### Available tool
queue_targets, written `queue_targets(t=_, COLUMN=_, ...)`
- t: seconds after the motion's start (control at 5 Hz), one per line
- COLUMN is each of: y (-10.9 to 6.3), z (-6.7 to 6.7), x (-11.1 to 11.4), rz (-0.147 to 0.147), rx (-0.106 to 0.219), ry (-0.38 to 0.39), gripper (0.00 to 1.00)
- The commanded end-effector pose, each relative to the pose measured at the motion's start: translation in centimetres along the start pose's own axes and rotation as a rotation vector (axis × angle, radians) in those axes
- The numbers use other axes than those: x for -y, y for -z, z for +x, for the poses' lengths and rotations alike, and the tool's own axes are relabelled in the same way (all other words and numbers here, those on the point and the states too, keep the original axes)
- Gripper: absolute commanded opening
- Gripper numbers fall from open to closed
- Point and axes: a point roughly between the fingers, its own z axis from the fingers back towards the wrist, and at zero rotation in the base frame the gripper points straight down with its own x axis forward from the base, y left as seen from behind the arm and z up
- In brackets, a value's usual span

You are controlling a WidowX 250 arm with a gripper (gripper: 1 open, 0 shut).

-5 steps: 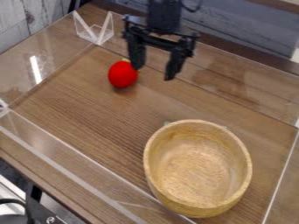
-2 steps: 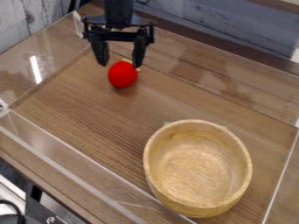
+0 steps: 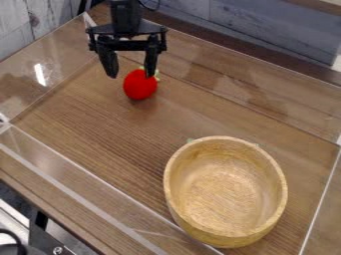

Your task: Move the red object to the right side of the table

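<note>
the red toy [image 3: 140, 85] sits ungrasped near the far left corner of the table [image 3: 140, 136], the claw [image 3: 130, 74] spread wide beside it; the approach looks nearly done, grasping and the move right remain.

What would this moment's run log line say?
gripper: open, empty | red object: on table, beside gripper | bowl: empty | move to right side: not yet done

A round, pale wooden bowl [image 3: 225, 192] sits upright with its open top facing up, in the near right part of the view; its inside is smooth and light. Dark cables [image 3: 30, 239] bunch in the near left corner, some of them looped.
</note>
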Motion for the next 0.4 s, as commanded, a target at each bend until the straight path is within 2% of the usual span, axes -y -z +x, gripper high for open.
queue_targets(t=0.0, y=-1.29, z=1.8, x=0.1, rz=-0.009, rx=0.086, ry=-0.008, gripper=1.0)
queue_targets(t=0.2, y=-1.21, z=2.26, x=0.15, rz=-0.011, rx=0.101, ry=-0.001, gripper=1.0)
